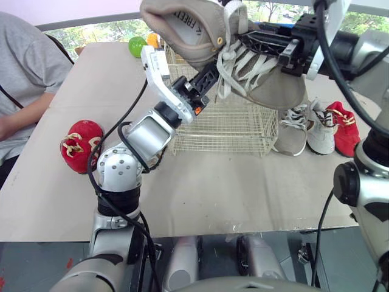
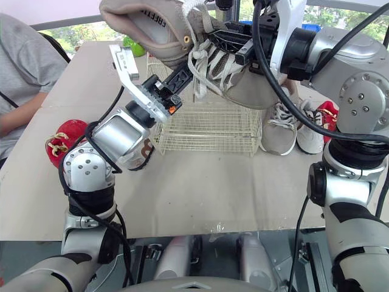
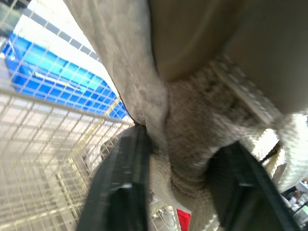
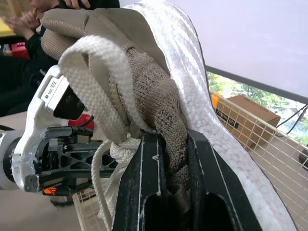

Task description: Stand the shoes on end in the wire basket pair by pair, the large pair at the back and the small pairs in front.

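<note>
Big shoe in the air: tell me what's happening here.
Both hands hold one large beige shoe above the basket, not yet lowered in. The left hand grips it from below; the right hand pinches its knit upper by the laces. The large shoe's beige mate, a whitish-grey shoe and a red shoe wait on the table right of the basket, another red shoe on the left.

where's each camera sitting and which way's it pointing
Left eye view: on the head, looking forward and down at the wire basket on the table; both arms show, holding the large beige shoe.
Right eye view: head's other eye, same scene.
Left wrist view: on the left wrist, looking along the left tool, clamped on the shoe.
Right wrist view: on the right wrist, along the right tool, pinching the shoe's knit.
Shared: both wrist views catch basket wire.
</note>
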{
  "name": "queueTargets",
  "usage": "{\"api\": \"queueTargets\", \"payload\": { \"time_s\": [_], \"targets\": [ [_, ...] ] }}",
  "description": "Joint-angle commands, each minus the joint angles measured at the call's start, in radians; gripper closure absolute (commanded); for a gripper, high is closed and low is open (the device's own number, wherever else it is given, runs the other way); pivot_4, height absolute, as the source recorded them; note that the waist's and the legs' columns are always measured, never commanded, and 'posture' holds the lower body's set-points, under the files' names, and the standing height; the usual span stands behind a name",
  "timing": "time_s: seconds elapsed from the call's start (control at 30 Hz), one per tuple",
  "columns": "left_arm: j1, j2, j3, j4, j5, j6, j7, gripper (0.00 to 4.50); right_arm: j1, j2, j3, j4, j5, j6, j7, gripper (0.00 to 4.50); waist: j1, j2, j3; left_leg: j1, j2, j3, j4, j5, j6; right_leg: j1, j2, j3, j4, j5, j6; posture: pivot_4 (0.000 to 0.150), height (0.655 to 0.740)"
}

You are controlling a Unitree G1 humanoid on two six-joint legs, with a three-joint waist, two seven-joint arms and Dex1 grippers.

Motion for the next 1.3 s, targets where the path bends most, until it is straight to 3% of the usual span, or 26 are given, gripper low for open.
{"api": "queueTargets", "payload": {
  "time_s": [0.03,0.17,0.2,0.23,0.3,0.43,0.5,0.6,0.63,0.67,0.73,0.9,1.03,1.27,1.3],
  "targets": [
    [-0.046,0.024,0.040,0.001,0.012,0.019,-0.050,3.74,0.012,0.018,-0.065,-0.063,0.070,-0.084,0.000,4.08,0.000,0.000,0.000,0.000,0.000,0.000,0.000,0.000,0.000,0.000,0.000,0.000,0.000,0.000,0.000,0.150,0.7400],
    [-0.224,0.216,0.139,0.192,0.010,0.107,-0.147,3.91,0.149,0.038,-0.082,-0.126,-0.018,-0.275,-0.092,2.25,-0.007,0.000,0.000,0.000,0.000,-0.002,0.000,0.000,0.000,0.000,0.001,-0.002,0.000,0.000,0.000,0.150,0.7400],
    [-0.266,0.262,0.145,0.246,0.016,0.141,-0.171,3.92,0.194,0.037,-0.076,-0.154,-0.010,-0.310,-0.080,1.52,-0.010,0.000,0.000,-0.001,0.000,-0.003,0.000,0.000,0.000,0.000,0.001,-0.002,0.000,0.000,0.000,0.150,0.7400],
    [-0.306,0.302,0.143,0.296,0.030,0.174,-0.196,3.92,0.235,0.040,-0.076,-0.175,0.007,-0.346,-0.058,1.26,-0.012,0.000,0.000,-0.001,0.000,-0.003,0.000,0.000,0.000,0.000,0.001,-0.002,0.000,0.000,0.000,0.150,0.7400],
    [-0.434,0.371,0.138,0.447,0.109,0.191,-0.251,3.92,0.348,0.030,-0.076,-0.230,0.012,-0.424,-0.026,1.21,-0.013,-0.002,0.000,-0.001,0.000,-0.003,-0.001,0.000,0.000,0.000,0.001,-0.003,-0.001,0.000,0.000,0.150,0.7400],
    [-0.646,0.460,0.009,0.681,0.416,0.076,-0.483,3.92,0.538,-0.016,-0.076,-0.299,0.003,-0.531,0.009,1.21,-0.010,-0.001,0.001,-0.003,0.000,-0.004,-0.003,0.002,-0.003,0.000,0.001,-0.005,-0.007,0.000,0.001,0.150,0.7400],
    [-0.702,0.480,-0.110,0.761,0.632,-0.089,-0.620,3.92,0.597,-0.028,-0.089,-0.322,0.014,-0.555,0.005,1.21,-0.008,-0.001,0.001,-0.003,-0.001,-0.003,-0.003,0.002,-0.004,0.001,0.001,-0.005,-0.009,0.000,0.001,0.150,0.7400],
    [-0.765,0.447,-0.186,0.902,0.837,-0.314,-0.749,3.92,0.646,-0.042,-0.101,-0.335,0.029,-0.562,-0.029,1.21,-0.001,-0.001,0.001,-0.003,-0.001,-0.002,-0.003,0.002,-0.004,0.002,0.000,-0.005,-0.010,-0.001,0.001,0.150,0.7400],
    [-0.777,0.432,-0.218,0.951,0.909,-0.412,-0.796,3.92,0.658,-0.046,-0.112,-0.338,0.041,-0.558,-0.040,0.81,0.000,-0.001,0.001,-0.003,-0.001,-0.002,-0.003,0.001,-0.003,0.002,0.000,-0.005,-0.010,-0.001,0.001,0.150,0.7400],
    [-0.781,0.416,-0.240,0.991,0.954,-0.468,-0.846,3.92,0.669,-0.051,-0.123,-0.347,0.058,-0.554,-0.047,0.68,0.001,-0.001,0.001,-0.003,-0.001,-0.002,-0.003,0.001,-0.002,0.002,0.000,-0.005,-0.010,-0.001,0.001,0.150,0.7400],
    [-0.779,0.395,-0.257,1.060,1.021,-0.544,-0.902,3.92,0.694,-0.070,-0.126,-0.372,0.067,-0.564,-0.048,0.01,0.004,-0.001,0.001,-0.003,0.000,-0.002,-0.003,0.000,0.000,0.002,0.000,-0.005,-0.010,-0.001,0.000,0.150,0.7400],
    [-0.743,0.345,-0.269,1.149,1.111,-0.548,-0.999,3.92,0.802,-0.118,-0.139,-0.455,0.114,-0.584,-0.030,0.01,0.005,-0.002,0.001,-0.005,0.001,-0.002,-0.003,0.000,0.000,-0.001,0.001,-0.004,-0.010,-0.001,0.001,0.150,0.7400],
    [-0.681,0.328,-0.283,1.082,1.145,-0.417,-1.072,3.92,0.861,-0.162,-0.164,-0.459,0.129,-0.590,-0.032,0.01,0.004,-0.002,0.001,-0.005,0.001,-0.002,-0.003,0.000,0.000,-0.001,0.001,-0.004,-0.010,-0.001,0.002,0.150,0.7400],
    [-0.624,0.335,-0.251,0.998,1.198,-0.346,-1.081,3.92,0.895,-0.219,-0.175,-0.419,0.139,-0.622,-0.018,0.01,-0.010,-0.002,0.001,-0.002,0.001,-0.001,-0.002,-0.001,0.000,0.002,0.001,-0.002,-0.008,-0.001,0.002,0.150,0.7400],
    [-0.615,0.339,-0.241,0.971,1.191,-0.302,-1.082,2.87,0.901,-0.227,-0.172,-0.412,0.135,-0.627,-0.014,0.00,-0.012,-0.002,0.001,-0.002,0.001,-0.002,-0.002,-0.001,0.000,0.002,0.001,-0.002,-0.008,-0.001,0.002,0.150,0.7400]
  ]
}}
